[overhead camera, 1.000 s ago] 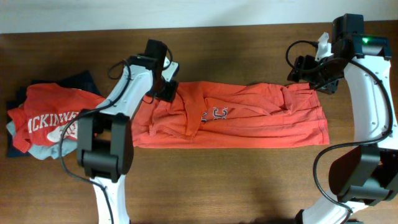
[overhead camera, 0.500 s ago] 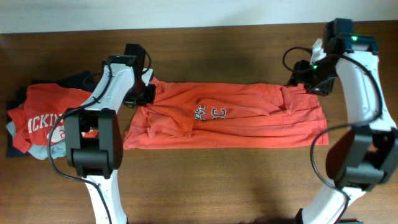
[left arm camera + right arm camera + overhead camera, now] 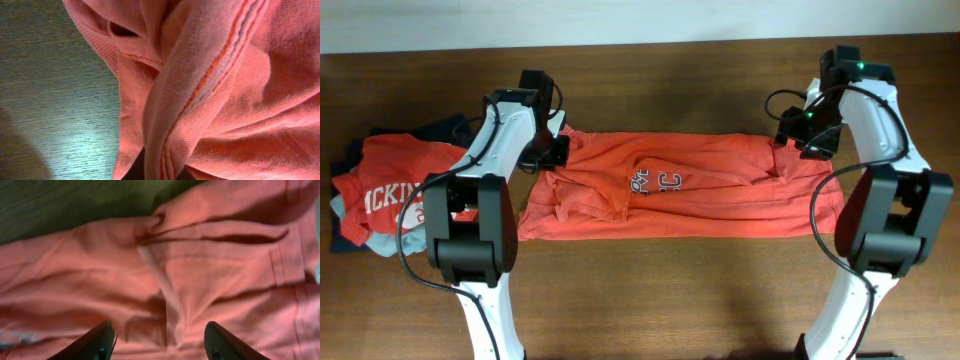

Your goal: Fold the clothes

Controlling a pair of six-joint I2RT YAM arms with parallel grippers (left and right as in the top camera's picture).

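The clothes, one orange-red T-shirt [image 3: 720,190], lie in a long band across the middle of the table, grey-white lettering [image 3: 660,182] facing up. My left gripper [image 3: 552,150] is at the shirt's upper left corner. In the left wrist view a hemmed fold [image 3: 200,85] runs down into the left gripper [image 3: 160,173], which is shut on it. My right gripper [image 3: 798,140] hovers over the rumpled upper right end. Seen from the right wrist, that gripper [image 3: 160,347] is open, both black fingertips [image 3: 97,342] just above the wrinkled cloth [image 3: 200,280] with nothing between them.
A pile of folded garments sits at the table's left end: a red shirt with white print [image 3: 395,190] on top, pale blue [image 3: 382,242] and navy [image 3: 455,130] beneath. Bare wood [image 3: 680,290] lies in front of the shirt. The table's back edge [image 3: 670,42] meets a white wall.
The left gripper has closed on the shirt's left edge and drawn it leftward, stretching the band. The right gripper has shifted left and down onto the shirt's right end, jaws a little narrower.
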